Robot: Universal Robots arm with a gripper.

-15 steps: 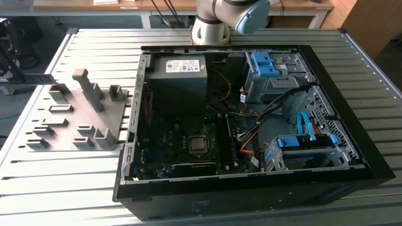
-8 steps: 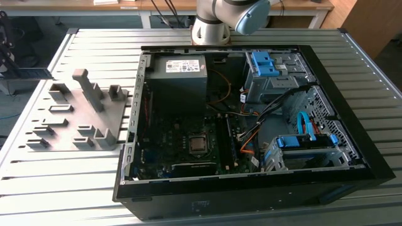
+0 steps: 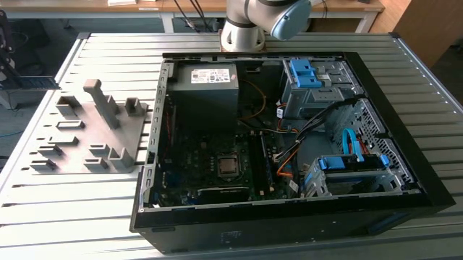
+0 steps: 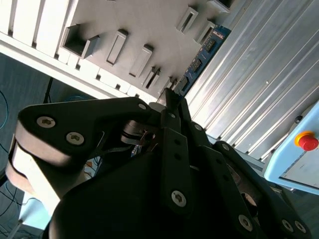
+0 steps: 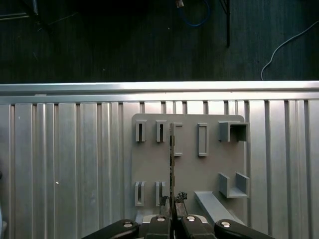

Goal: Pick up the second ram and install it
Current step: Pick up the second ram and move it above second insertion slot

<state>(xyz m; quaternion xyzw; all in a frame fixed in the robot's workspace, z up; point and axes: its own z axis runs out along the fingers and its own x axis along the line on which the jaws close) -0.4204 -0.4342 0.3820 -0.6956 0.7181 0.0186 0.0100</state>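
- At the exterior view's left: grey fixture plate [image 3: 130, 132], flat on the ribbed metal worktop [image 3: 87, 206], studded with upright grey blocks and slots, one tall slanted block toward its far side.
- Just beside the plate, toward the exterior view's right: open black computer case [image 3: 239, 222], lying on its side on the same worktop, interior facing up.
- Inside the case, left to right: grey power supply [image 3: 206, 92] beside the dark motherboard [image 3: 192, 157]; loose cables [image 3: 289, 157] in the middle; metal drive cages with blue caddies [image 3: 304, 73] at the right.
- Behind the case: base of the arm [image 3: 242, 30], rising out of the top of the exterior view.
- In the second wrist view: dark gripper [image 4: 172, 97], jaws pinched tight on one end of the second ram [image 4: 202, 55]. Blue-green stick with its row of dark chips reaching out beyond the fingertips.
- In the first wrist view: second ram [image 5: 172, 159] seen edge-on as a thin dark line, running straight out from the gripper [image 5: 172, 206].
- Carried in the air over the fixture plate [image 5: 189, 169] and apart from it, lined up between two columns of the plate's slotted blocks.
- Far right of the second wrist view: red button [image 4: 306, 142] on a pale blue box, beyond the worktop's edge.
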